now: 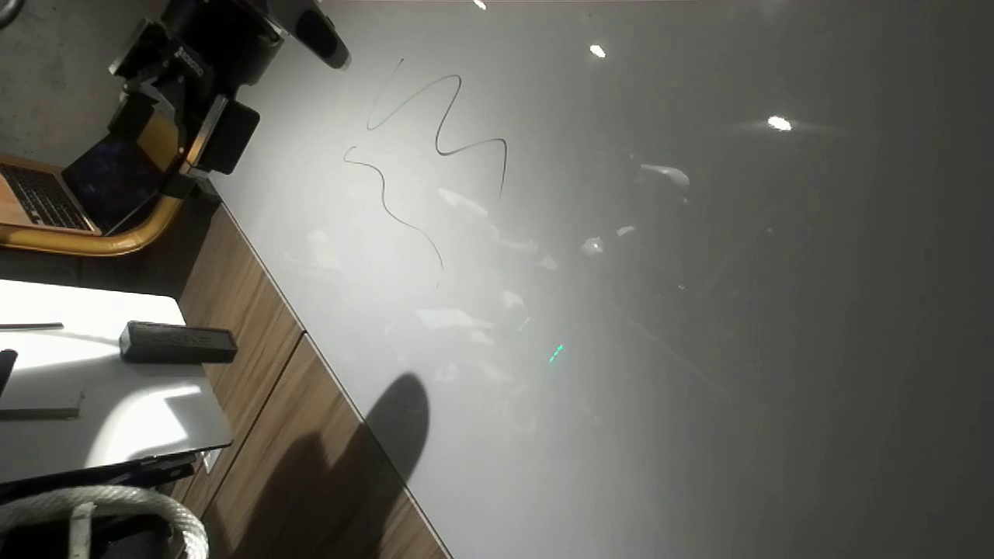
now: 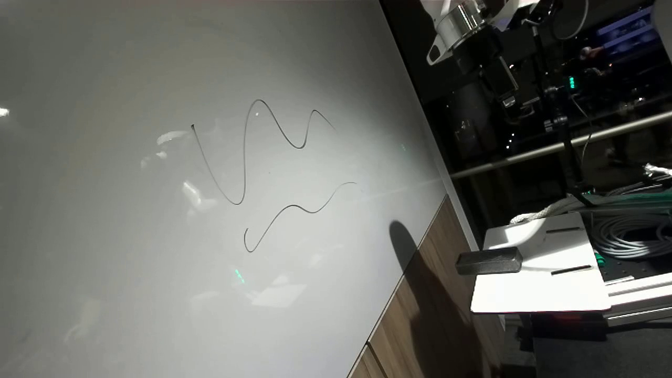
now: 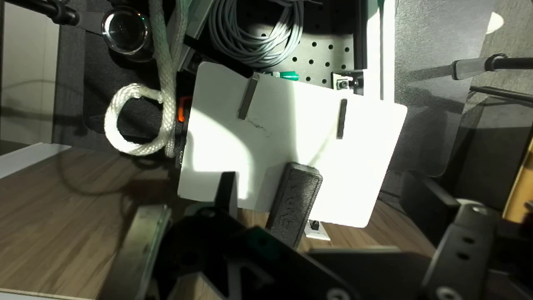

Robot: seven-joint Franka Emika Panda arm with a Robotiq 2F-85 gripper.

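My gripper (image 3: 329, 198) stands wide open in the wrist view, with nothing between its fingers. Beyond them, a dark eraser (image 3: 293, 204) lies on a white plate (image 3: 358, 175), one end jutting past the plate's edge; I see no contact with it, and a gripper link covers its lower end. Both exterior views show the eraser (image 1: 178, 343) (image 2: 488, 261) too. Up at the top left of an exterior view, the gripper (image 1: 182, 128) is at the whiteboard's edge, apart from the eraser. Two thin wavy dark lines (image 1: 439, 147) (image 2: 244, 157) mark the glossy whiteboard (image 1: 738, 326).
A looped white rope (image 3: 114, 125), a coiled grey cable (image 3: 258, 50) and a green marker (image 3: 288, 75) sit around the plate. Wood panelling (image 2: 441, 315) borders the whiteboard. A laptop (image 1: 46, 198) rests on a yellow-framed chair (image 1: 116, 244) below the gripper.
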